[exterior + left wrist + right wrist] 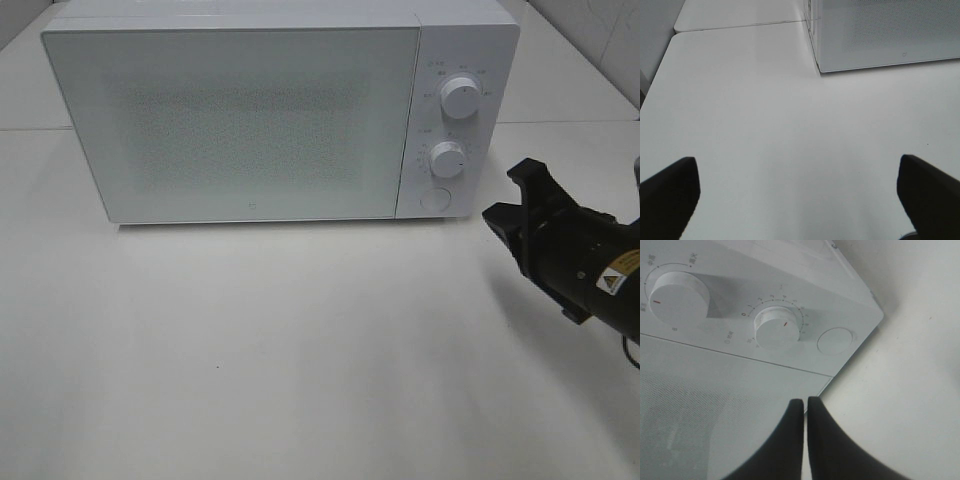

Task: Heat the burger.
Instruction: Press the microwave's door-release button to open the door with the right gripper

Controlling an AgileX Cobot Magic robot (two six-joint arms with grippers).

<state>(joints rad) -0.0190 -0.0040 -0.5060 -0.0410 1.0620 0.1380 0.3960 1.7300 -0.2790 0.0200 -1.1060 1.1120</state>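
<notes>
In front of the control panel of the microwave, where the right gripper is poised, the main risk is judged to lie. If the pinched jaws are driven in off line, the round button could be pressed and the door sprung, or the timer dial could be grazed and left unset, so that nothing is heated. The jaws are seen clamped tip against tip, with nothing between them and nothing touched. The left gripper is spread wide above the table, empty. The microwave's door is closed. The burger is shown in no view; whether it lies behind the frosted door cannot be told.
</notes>
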